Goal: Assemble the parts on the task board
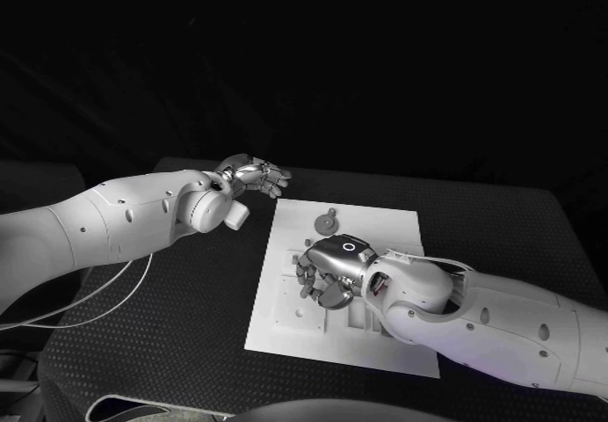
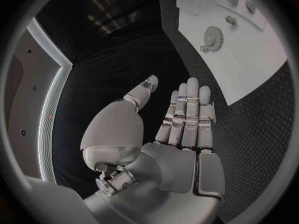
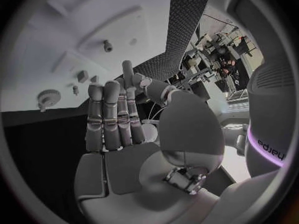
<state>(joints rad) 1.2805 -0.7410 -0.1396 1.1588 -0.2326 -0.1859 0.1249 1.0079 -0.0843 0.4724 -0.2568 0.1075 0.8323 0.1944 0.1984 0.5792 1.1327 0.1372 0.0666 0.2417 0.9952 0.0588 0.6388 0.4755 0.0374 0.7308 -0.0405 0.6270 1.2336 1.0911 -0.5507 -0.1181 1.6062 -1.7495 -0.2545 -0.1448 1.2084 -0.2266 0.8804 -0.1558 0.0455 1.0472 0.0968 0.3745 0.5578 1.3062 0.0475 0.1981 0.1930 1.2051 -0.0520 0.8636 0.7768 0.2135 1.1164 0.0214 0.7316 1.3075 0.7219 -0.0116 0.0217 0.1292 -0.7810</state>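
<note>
Silver fingers of the right hand (image 1: 332,271) hang over the middle of the white task board (image 1: 380,220). In the right wrist view they are straight and side by side, with nothing in them, but this hand is partly closed. In the head view the fingers bend down toward the board, but the tips do not touch it.

Just past this hand, toward 12 o'clock on the board, lies a small round gear (image 1: 329,214), flat on its side. Small parts (image 3: 81,75) sit near it, between the gear and the hand. One little peg (image 3: 107,46) stands alone, further out on the board.

The left hand (image 1: 255,176) is off the board, over the black table (image 1: 190,290) at about 10 o'clock from the board. Its fingers are straight and apart from the thumb, and it holds nothing.

The gear looks light, hard and stiff. It is thin and lies flat, so it may be hard to lift, and it could slide on the smooth board. A good way is probably to pinch it by its edge, on two sides across from each other, with a thumb and a finger. The small parts look tiny and may roll or tip over, so a soft, slow pinch from above is best
</note>
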